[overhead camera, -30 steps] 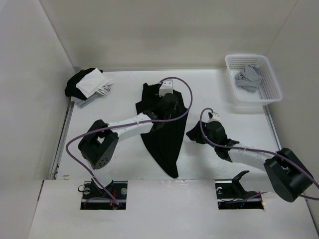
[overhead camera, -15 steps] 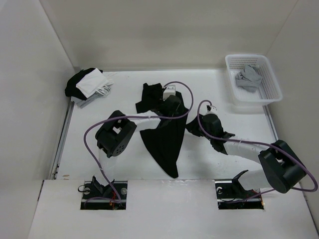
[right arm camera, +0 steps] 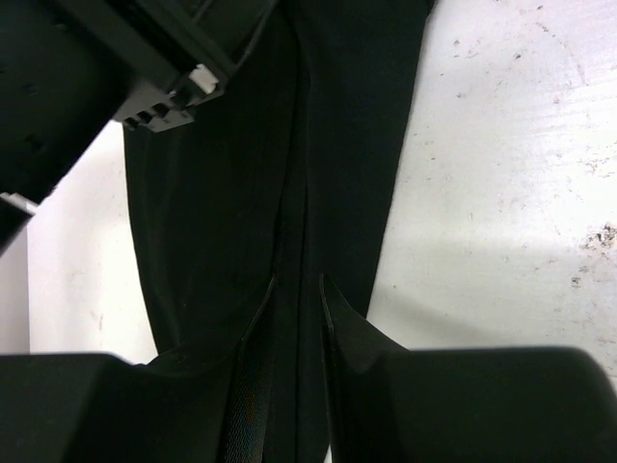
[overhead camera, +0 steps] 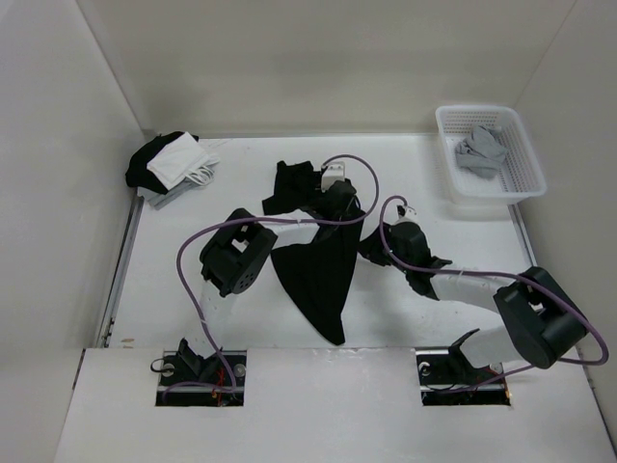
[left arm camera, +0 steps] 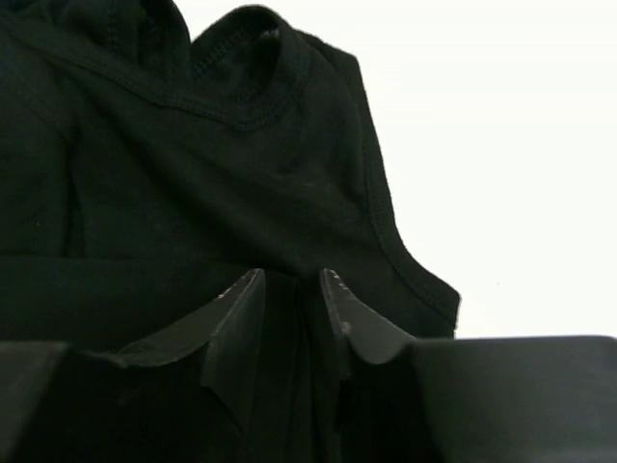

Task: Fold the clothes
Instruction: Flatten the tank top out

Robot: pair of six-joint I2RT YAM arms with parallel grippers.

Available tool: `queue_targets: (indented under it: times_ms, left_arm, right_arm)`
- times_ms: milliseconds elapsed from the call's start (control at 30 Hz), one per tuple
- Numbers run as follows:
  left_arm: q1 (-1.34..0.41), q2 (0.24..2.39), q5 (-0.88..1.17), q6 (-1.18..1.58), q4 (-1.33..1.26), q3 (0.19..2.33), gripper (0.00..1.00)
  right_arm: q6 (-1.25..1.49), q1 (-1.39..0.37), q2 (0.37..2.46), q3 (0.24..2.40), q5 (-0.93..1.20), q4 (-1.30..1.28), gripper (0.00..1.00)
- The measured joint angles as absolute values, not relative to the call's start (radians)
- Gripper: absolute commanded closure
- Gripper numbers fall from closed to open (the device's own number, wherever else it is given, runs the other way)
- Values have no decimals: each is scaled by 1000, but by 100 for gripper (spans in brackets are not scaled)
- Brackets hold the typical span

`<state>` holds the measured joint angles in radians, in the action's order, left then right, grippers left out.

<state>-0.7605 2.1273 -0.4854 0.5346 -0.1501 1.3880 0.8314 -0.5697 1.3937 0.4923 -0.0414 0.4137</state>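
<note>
The black T-shirt (overhead camera: 323, 275) lies crumpled near the middle of the white surface (overhead camera: 453, 231). A bunched part sits at its far end, and a long tapering flap runs toward the near edge.

The left gripper (left arm camera: 291, 278) is down on the far, bunched part. In its wrist view a stitched hem curves past above the fingers (left arm camera: 236, 323), which stand a little apart with a fold of black cloth rising between them. I cannot tell whether that fold is clamped or only lying in the gap.

The right gripper (right arm camera: 298, 282) is at the shirt's right edge, close beside the left arm's wrist. Its fingers are drawn in narrowly over a ridge of the fabric, not yet grasping it, with bare scuffed surface just to the right.

A white basket (overhead camera: 528, 183) at the far right corner holds a light-grey garment (overhead camera: 479, 151). A black-and-white bundle (overhead camera: 172, 162) rests at the far left corner. Both are well apart from the shirt.
</note>
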Motion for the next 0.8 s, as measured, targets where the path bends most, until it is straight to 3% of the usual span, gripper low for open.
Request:
queue_targets:
  times_ms: [500,600,667,800]
  left_arm:
    - [-753,2144,-514,531,-145,1397,83]
    - [-751,2146,-517,531,-144,1397,82]
    - [-751,2146,-521,531,-145,1397,76]
    - [-751,2146,-531,530,-157,1397,74]
  right_arm:
    - [831,-567,1383,476,-25,428,71]
    - [831,-567,1383,476,-25,428,71]
    - [831,-567,1383,476,-25,428,70]
    - [831,-564,1387,476,-19,430,61]
